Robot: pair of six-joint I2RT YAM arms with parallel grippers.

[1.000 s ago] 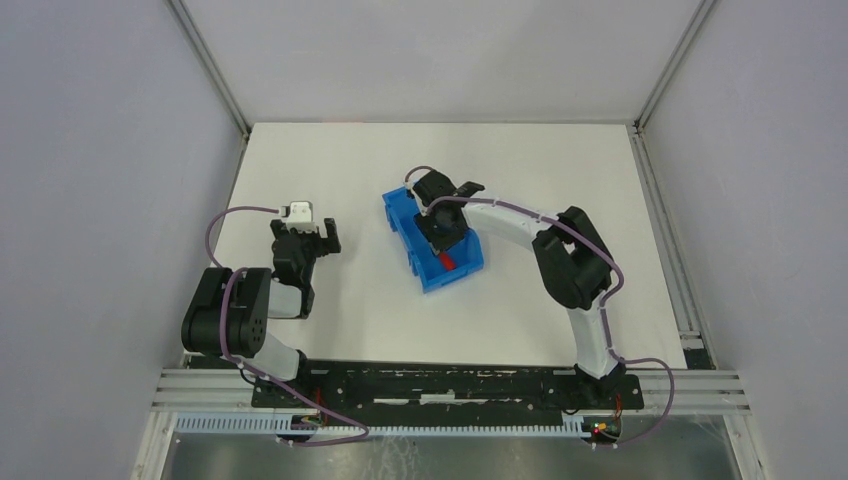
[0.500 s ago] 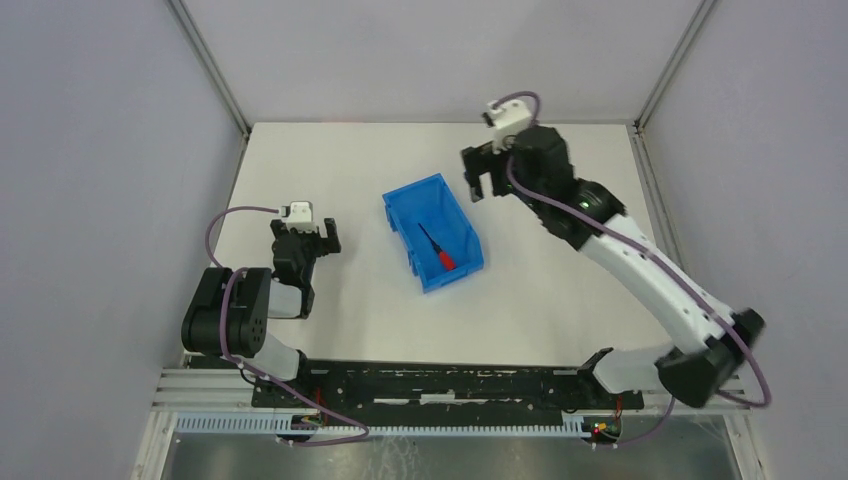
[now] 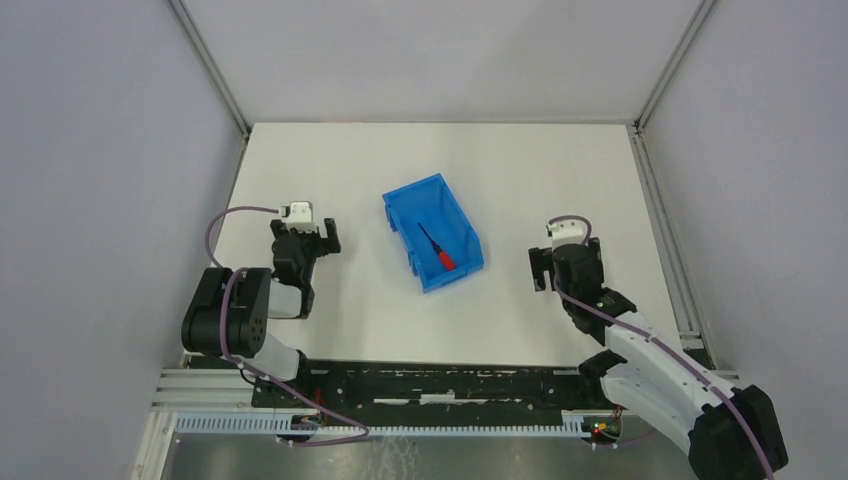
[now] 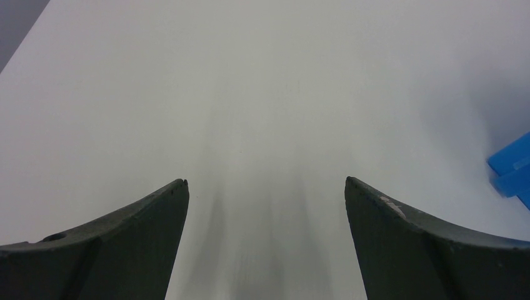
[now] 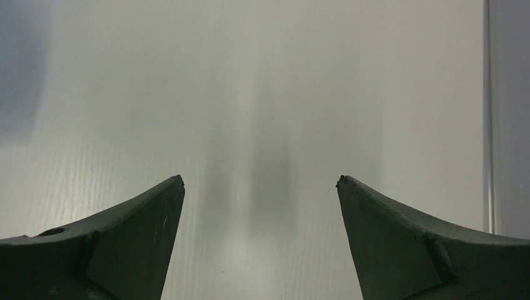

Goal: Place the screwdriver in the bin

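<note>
Top external view has the small red-handled screwdriver (image 3: 437, 247) lying inside the bright blue rectangular plastic bin (image 3: 400, 215) mid-tabletop (image 3: 330, 160), left hand (image 4: 266, 181) and right hand (image 5: 260, 180) both spread wide and empty, so I'd say it's done, just park the arms.

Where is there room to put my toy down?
The far strip of the table behind the bin is bare. So are the gaps between the bin and the left fingers, and between the bin and the right fingers. The near edge is crowded with the left arm and right arm; the bin holds the screwdriver.
</note>
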